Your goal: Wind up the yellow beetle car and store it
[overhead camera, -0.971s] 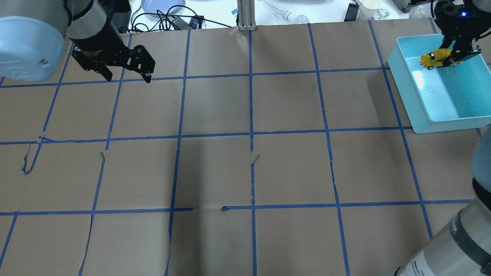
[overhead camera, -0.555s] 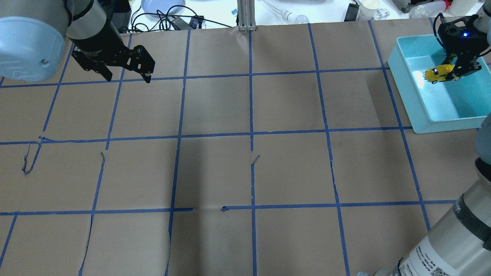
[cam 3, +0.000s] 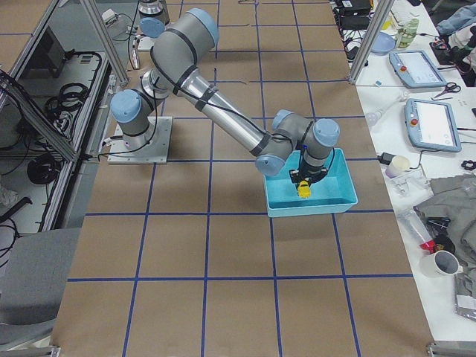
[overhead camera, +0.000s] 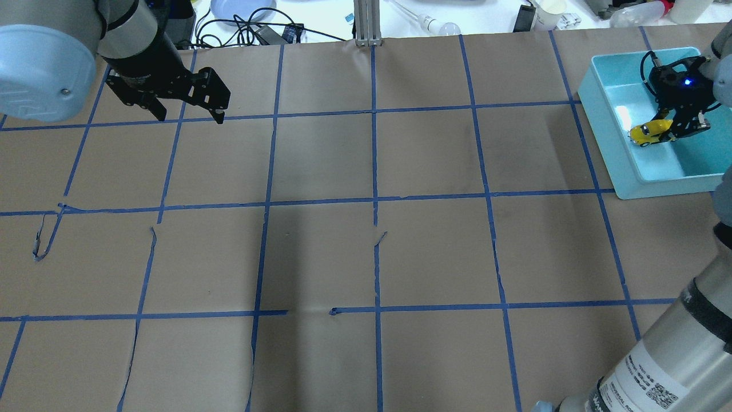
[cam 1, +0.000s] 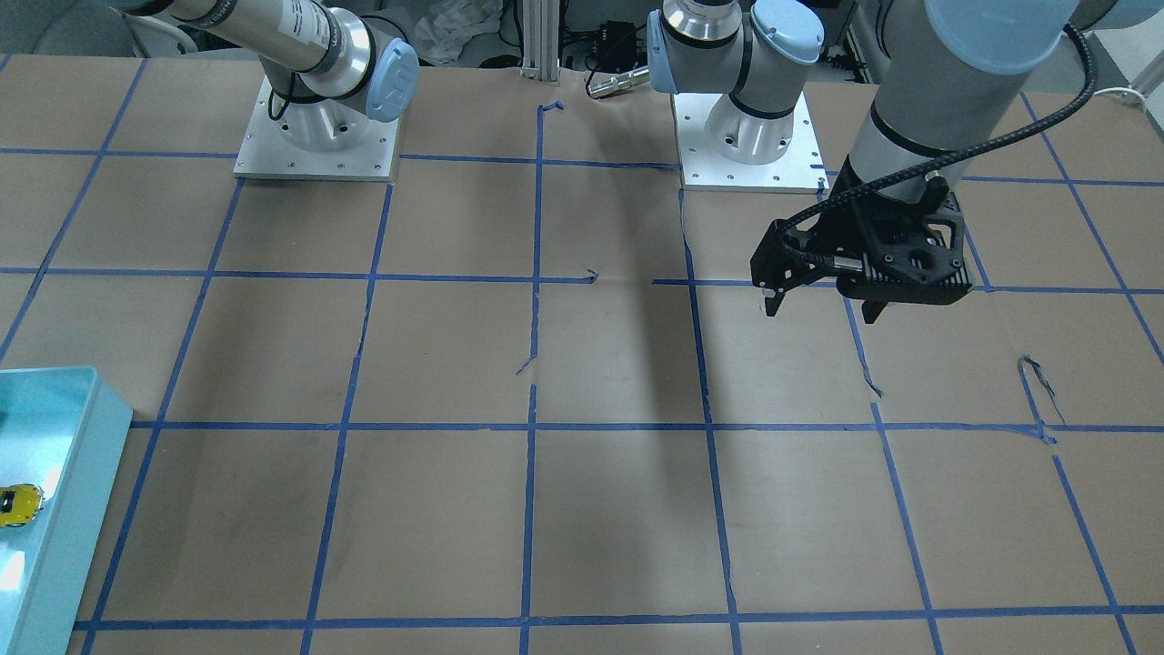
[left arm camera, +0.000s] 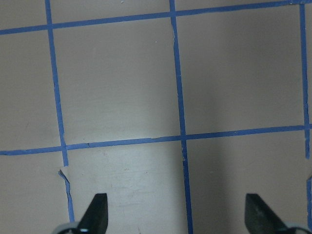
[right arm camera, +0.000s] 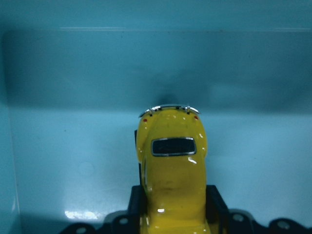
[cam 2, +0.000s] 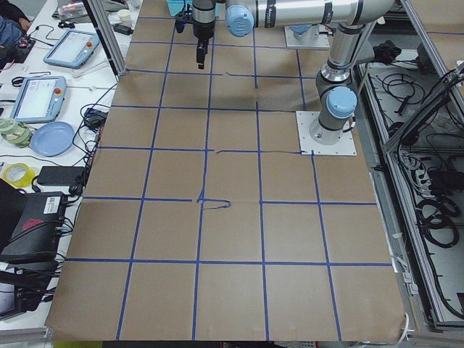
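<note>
The yellow beetle car [overhead camera: 648, 132] is held low inside the light blue bin [overhead camera: 606, 131] at the table's far right. My right gripper [overhead camera: 672, 129] is shut on the car. The right wrist view shows the car [right arm camera: 171, 170] between the black fingers [right arm camera: 217, 204], just above the bin floor. The car also shows in the front-facing view [cam 1: 18, 505] and the right side view [cam 3: 304, 189]. My left gripper [overhead camera: 186, 111] hangs open and empty over the far left of the table; its fingertips [left arm camera: 95, 214] stand wide apart over bare paper.
Brown paper with a blue tape grid covers the table [overhead camera: 372, 229]. Cables, a blue plate [overhead camera: 240, 8] and small items lie beyond the far edge. The bin's walls [cam 1: 91, 473] rise around the car. The arm bases [cam 1: 314, 136] stand on the robot's side.
My right gripper has gone down into the bin with the car, moving toward the bin's near side. The left arm has not moved.
</note>
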`<action>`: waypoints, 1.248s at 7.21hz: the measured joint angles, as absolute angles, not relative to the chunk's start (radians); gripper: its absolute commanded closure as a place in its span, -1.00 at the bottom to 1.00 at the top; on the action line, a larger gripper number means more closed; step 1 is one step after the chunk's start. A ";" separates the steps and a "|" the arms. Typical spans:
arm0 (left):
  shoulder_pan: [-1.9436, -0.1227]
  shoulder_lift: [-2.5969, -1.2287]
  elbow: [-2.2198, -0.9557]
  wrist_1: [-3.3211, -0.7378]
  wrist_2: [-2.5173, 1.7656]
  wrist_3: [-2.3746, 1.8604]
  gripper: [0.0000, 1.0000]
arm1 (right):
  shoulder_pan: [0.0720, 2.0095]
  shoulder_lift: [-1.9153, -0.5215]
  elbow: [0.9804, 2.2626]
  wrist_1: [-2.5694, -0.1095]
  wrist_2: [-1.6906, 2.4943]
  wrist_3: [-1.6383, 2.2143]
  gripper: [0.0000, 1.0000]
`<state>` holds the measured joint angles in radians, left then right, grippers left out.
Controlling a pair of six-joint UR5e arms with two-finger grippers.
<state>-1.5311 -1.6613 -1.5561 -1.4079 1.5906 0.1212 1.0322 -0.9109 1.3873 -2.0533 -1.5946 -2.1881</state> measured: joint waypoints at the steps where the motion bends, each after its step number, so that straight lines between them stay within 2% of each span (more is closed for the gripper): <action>1: -1.530 -1.661 -1.556 -1.408 1.591 0.121 -1.00 | 1.032 -0.925 1.394 -2.056 -1.590 -2.177 -0.97; 5: -1.525 -1.660 -1.555 -1.409 1.591 0.121 -1.00 | 1.086 -1.154 1.396 -1.849 -1.514 -1.848 -1.00; 9: -1.524 -1.659 -1.555 -1.409 1.591 0.121 -1.00 | 1.463 -1.276 1.399 -1.782 -1.519 -1.146 -1.00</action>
